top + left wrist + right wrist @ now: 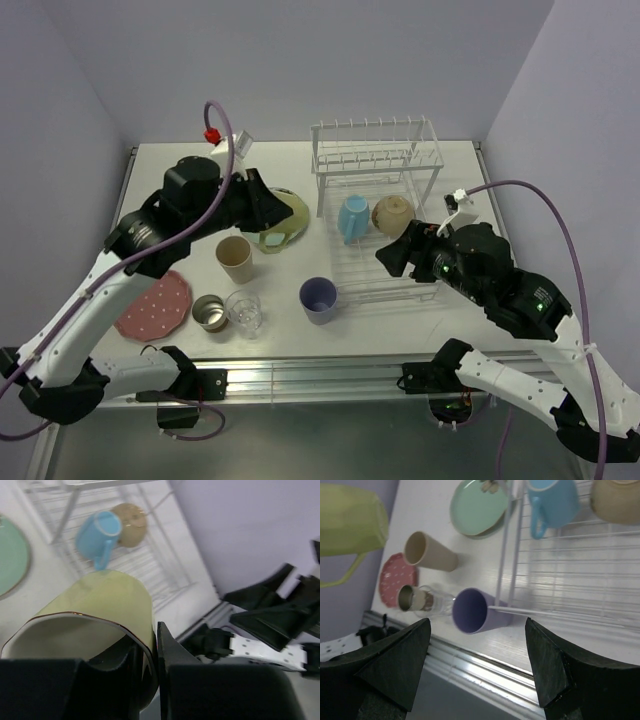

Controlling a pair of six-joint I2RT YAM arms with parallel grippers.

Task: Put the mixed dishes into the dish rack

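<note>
My left gripper (pixel 268 205) is shut on the rim of the yellow cup (pixel 291 216), one finger inside and one outside (pixel 150 635), holding it above the mint-green plate (pixel 276 241). The white dish rack (pixel 375 160) holds a blue cup (pixel 352 218) and a round tan cup (pixel 393 215) in its lower basket. My right gripper (pixel 393 258) is open and empty over the rack, to the right of the lavender cup (pixel 475 611). A tall tan cup (pixel 235 258), steel cup (pixel 210 312), clear glass (pixel 243 310) and pink dotted plate (pixel 153 305) stand on the table. No white bowl shows.
The table's metal front rail (pixel 320 375) runs just below the lavender cup (pixel 318 298). The rack's raised row of prongs (pixel 372 128) stands at the back. Walls close in on both sides. My right arm shows in the left wrist view (pixel 270 625).
</note>
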